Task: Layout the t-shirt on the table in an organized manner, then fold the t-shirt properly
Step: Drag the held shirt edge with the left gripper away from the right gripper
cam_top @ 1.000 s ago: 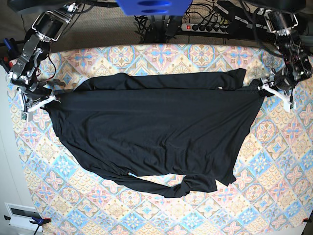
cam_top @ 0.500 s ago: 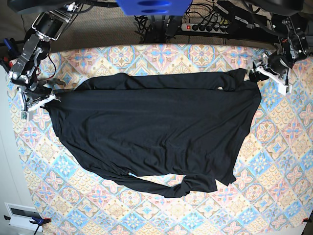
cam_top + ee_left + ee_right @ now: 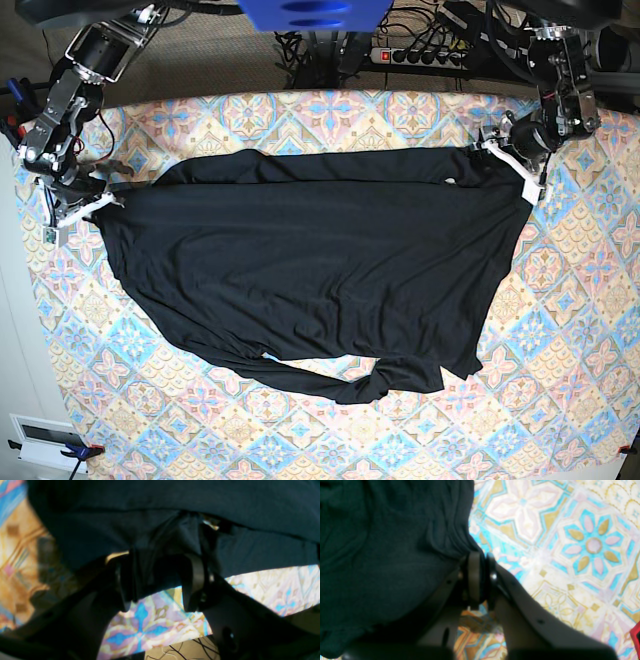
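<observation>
- Across most of the bench [image 3: 300, 440], with its pastel tile-patterned cloth, the black t-shirt [image 3: 310, 270] lies spread wide but not tidy: its near edge is bunched into a twisted roll, and the far edge is doubled over on itself.
- At the shirt's edge on the base view's left, the right gripper [image 3: 481, 577] has its jaws pinched shut on a gathered bit of the t-shirt, fabric puckering toward the pads.
- At the opposite far corner, the left gripper [image 3: 160, 582] has its jaws standing wide, with a fold of the shirt hanging between them; nothing is clamped there, as far as the blurred wrist view shows.
- Likely trouble: if the left jaws close on that loose hanging fold, they may catch two layers, and a pull would drag the doubled edge rather than flatten it. A pull from the right side alone would probably slide the whole thin garment and tighten the twist at the near edge.
- Beyond the far edge, a power strip [image 3: 420, 55] and cables [image 3: 300, 45] lie behind the bench, well apart from the shirt and not in the way.
</observation>
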Motion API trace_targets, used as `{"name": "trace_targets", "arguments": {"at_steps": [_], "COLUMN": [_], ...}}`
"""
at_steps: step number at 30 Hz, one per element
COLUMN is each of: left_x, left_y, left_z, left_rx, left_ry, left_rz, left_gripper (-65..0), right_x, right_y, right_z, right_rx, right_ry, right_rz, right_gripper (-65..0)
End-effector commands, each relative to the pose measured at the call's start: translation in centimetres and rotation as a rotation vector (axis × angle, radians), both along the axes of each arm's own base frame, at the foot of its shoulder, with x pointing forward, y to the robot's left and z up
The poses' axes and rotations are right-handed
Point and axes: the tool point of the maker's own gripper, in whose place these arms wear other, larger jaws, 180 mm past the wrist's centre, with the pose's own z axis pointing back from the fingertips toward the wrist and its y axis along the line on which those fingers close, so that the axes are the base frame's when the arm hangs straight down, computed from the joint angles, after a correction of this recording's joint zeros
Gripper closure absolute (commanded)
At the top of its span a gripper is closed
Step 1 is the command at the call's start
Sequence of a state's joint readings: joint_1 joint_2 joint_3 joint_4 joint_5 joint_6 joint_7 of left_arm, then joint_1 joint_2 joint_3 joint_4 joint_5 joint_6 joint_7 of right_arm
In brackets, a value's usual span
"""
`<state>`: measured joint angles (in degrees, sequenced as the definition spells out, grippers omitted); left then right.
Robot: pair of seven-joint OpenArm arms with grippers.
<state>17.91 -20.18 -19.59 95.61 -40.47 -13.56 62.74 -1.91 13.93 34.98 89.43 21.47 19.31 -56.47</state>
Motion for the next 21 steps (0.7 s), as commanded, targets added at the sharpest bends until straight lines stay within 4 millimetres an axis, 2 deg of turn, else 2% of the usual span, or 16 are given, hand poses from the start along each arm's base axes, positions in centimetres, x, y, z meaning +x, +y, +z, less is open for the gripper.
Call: {"name": "trace_targets", "arguments": {"at_steps": [1, 3, 5, 6, 9, 13, 19, 21], "left_x": [-0.7, -1.0, -1.4, -1.7, -2.4, -2.9, -3.9, -4.1], "left_y": [-0.6, -1.4, -1.4, -1.4, -1.1, -2.4, -3.9, -3.7], "left_z": [-0.4, -0.5, -0.6, -0.6, 0.7, 4.8, 8.9, 10.4], "left_rx": [-0.001, -0.014, -0.012, -0.011, 0.031, 0.049, -0.103, -0.18], "left_ry": [0.031, 0.038, 0.044, 0.047, 0.027, -0.06, -0.082, -0.081], "left_rz": [-0.031, -0.057, -0.06, -0.061, -0.107, -0.214, -0.326, -0.32], "left_gripper": [-25.6, -14.4, -1.4, 0.0, -1.0, 0.0, 0.0, 0.0], "right_x": [1.0, 1.0, 1.0, 1.1, 1.1, 1.2, 1.2, 1.2], "right_y": [-0.8, -0.8, -0.8, -0.8, -0.8, -0.8, -0.8, -0.9], "right_z": [1.8, 1.8, 1.8, 1.8, 1.8, 2.0, 1.7, 1.8], "right_rx": [-0.029, -0.029, -0.029, -0.029, -0.029, -0.029, -0.023, -0.025], "right_ry": [-0.056, -0.056, -0.056, -0.057, -0.057, -0.062, -0.057, -0.063], "right_rz": [0.003, 0.003, 0.003, 0.003, 0.003, 0.003, -0.001, -0.003], "right_gripper": [0.0, 0.0, 0.0, 0.0, 0.0, 0.0, 0.0, 0.0]}}
